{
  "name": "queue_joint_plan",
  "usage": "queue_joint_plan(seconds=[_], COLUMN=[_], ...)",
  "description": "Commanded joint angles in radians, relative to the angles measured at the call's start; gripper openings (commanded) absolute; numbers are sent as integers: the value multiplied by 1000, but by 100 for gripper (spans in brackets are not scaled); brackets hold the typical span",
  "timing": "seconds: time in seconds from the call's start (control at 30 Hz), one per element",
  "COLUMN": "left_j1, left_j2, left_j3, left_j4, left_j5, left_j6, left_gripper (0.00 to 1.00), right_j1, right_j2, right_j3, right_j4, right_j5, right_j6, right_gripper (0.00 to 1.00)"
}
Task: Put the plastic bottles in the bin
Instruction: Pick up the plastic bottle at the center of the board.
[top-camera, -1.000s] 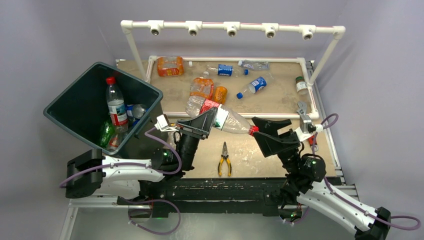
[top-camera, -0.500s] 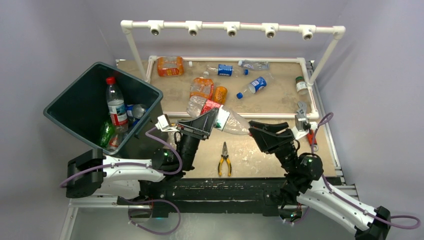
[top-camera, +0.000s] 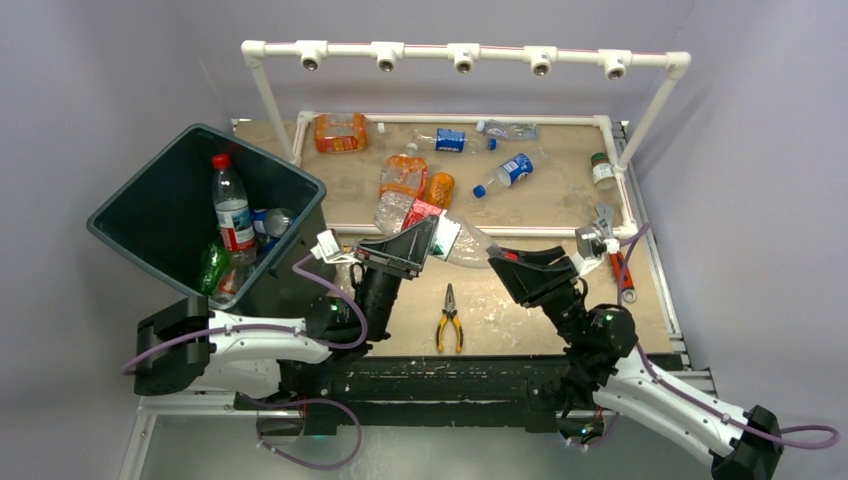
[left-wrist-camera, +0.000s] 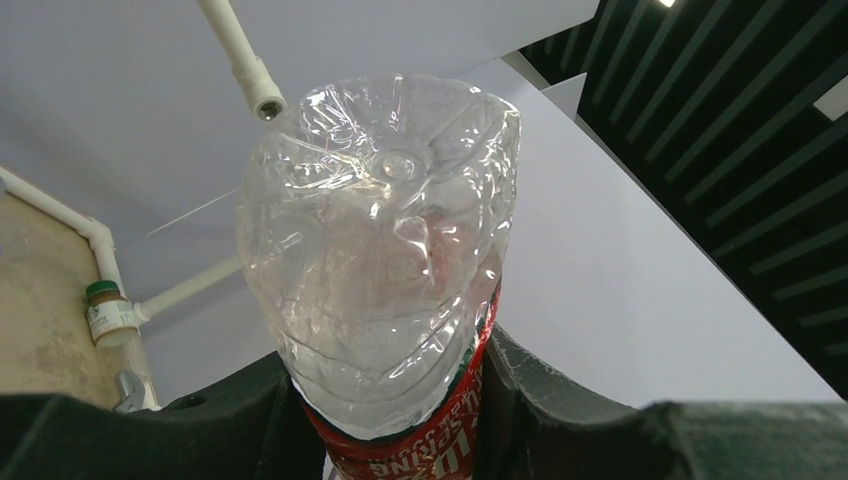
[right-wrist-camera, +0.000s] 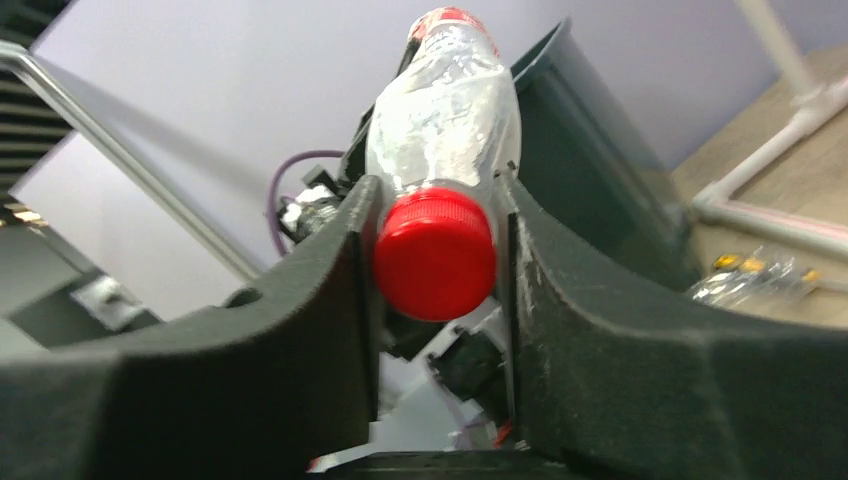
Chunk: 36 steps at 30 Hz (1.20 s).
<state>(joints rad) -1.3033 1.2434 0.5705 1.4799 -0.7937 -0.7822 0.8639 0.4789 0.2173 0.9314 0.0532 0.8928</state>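
A clear bottle (top-camera: 468, 243) with a red label and red cap hangs in the air between my two arms, above the table. My left gripper (top-camera: 415, 245) is shut on its labelled body; in the left wrist view the bottle's base (left-wrist-camera: 385, 230) sticks out past the left gripper (left-wrist-camera: 390, 360). My right gripper (top-camera: 503, 262) is closing on the red cap, with its fingers on either side of it. The dark bin (top-camera: 130, 190) stands tilted at the left and holds a few bottles (top-camera: 232, 210).
Several bottles lie inside the white pipe frame (top-camera: 470, 230) at the back: orange ones (top-camera: 404, 175), blue-labelled ones (top-camera: 512, 170), and a small green-capped one (top-camera: 601, 170). Yellow-handled pliers (top-camera: 449, 318) lie at the front centre. A red-handled wrench (top-camera: 612, 245) lies by the right arm.
My right gripper has moved left and its fingers are closing on the bottle's red cap. The left gripper and the bottle have stayed in place.
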Motion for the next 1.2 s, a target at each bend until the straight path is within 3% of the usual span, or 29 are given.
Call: queue_joint_plan(seconds=[0.0, 0.1, 0.17, 0.23, 0.3, 0.4, 0.5, 0.67, 0.73, 0.9, 1.17], left_j1=[-7, -6, -7, -7, -7, -6, -5, -6, -7, -9, -22], left_j2=[3, -9, -32, -72, -145, -329, -442, -198, -81, 39, 31], left_j3=[35, 23, 11, -9, -39, -34, 209, 797, 926, 1043, 969], left_j4=[294, 283, 258, 224, 162, -111, -706, -1471, -1672, -1870, -2049], left_j5=[23, 33, 38, 45, 34, -53, -130, -55, 24, 224, 559], left_j6=[7, 17, 32, 82, 178, 337, 486, 713, 810, 1028, 1333], left_gripper=[7, 24, 46, 81, 93, 97, 99, 99, 99, 99, 99], right_j1=[1, 1, 1, 1, 1, 1, 1, 1, 1, 1, 1], right_j2=[15, -17, -62, -123, -190, -224, -127, 98, 134, 162, 192], right_j3=[-7, 15, 47, 96, 173, 342, 554, 801, 843, 925, 1030], right_j4=[55, 24, -57, -187, -360, -672, -1027, -1388, -1453, -1556, -1629], right_j5=[-15, -24, -5, 33, 95, 200, 257, 277, 282, 262, 124], right_j6=[7, -33, -70, -124, -203, -314, -419, -489, -501, -541, -614], right_gripper=[28, 0, 0, 0, 0, 0, 0, 0, 0, 0, 0])
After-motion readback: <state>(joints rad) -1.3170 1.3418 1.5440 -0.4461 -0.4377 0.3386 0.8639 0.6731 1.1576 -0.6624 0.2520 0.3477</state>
